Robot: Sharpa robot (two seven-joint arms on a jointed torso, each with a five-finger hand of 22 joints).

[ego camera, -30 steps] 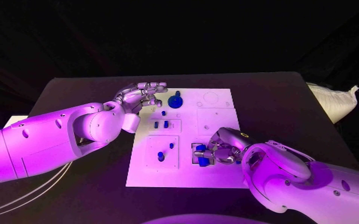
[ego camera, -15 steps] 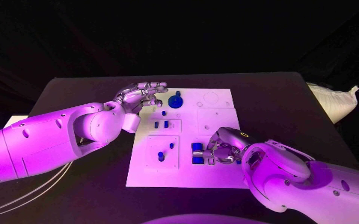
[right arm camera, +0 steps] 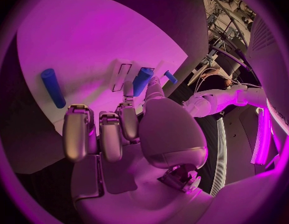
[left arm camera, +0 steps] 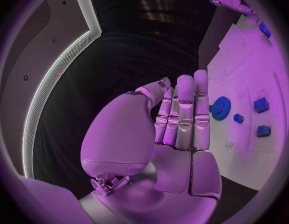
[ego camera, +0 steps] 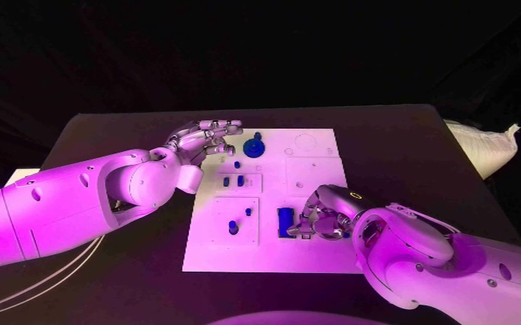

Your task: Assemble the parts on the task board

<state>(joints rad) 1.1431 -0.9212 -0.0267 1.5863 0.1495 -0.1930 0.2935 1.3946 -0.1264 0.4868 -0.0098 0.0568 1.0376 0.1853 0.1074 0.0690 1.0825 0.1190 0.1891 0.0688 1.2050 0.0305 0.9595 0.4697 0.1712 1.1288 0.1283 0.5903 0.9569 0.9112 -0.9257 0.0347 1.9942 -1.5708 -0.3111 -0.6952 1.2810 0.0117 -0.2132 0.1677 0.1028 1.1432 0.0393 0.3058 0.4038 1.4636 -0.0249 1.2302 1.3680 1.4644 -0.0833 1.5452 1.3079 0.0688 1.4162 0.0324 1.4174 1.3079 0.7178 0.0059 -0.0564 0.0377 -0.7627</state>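
A white task board [ego camera: 315, 253] lies at the centre of the black tabletop [ego camera: 120, 126], and the assembly looks partly done: a blue gear [ego camera: 254, 146] sits near the board's upper left, small blue pegs [ego camera: 233, 180] stand just below it, and another small blue part [ego camera: 233, 227] stands at its lower left. At lower centre, the right hand [ego camera: 315, 223] hovers with fingers curled beside a long blue bar [ego camera: 284, 221]; whether it grips the bar I cannot tell. The left hand [ego camera: 206, 138] hovers released, holding nothing, at the board's upper left edge beside the gear, and several recesses at the board's upper right appear unfilled.
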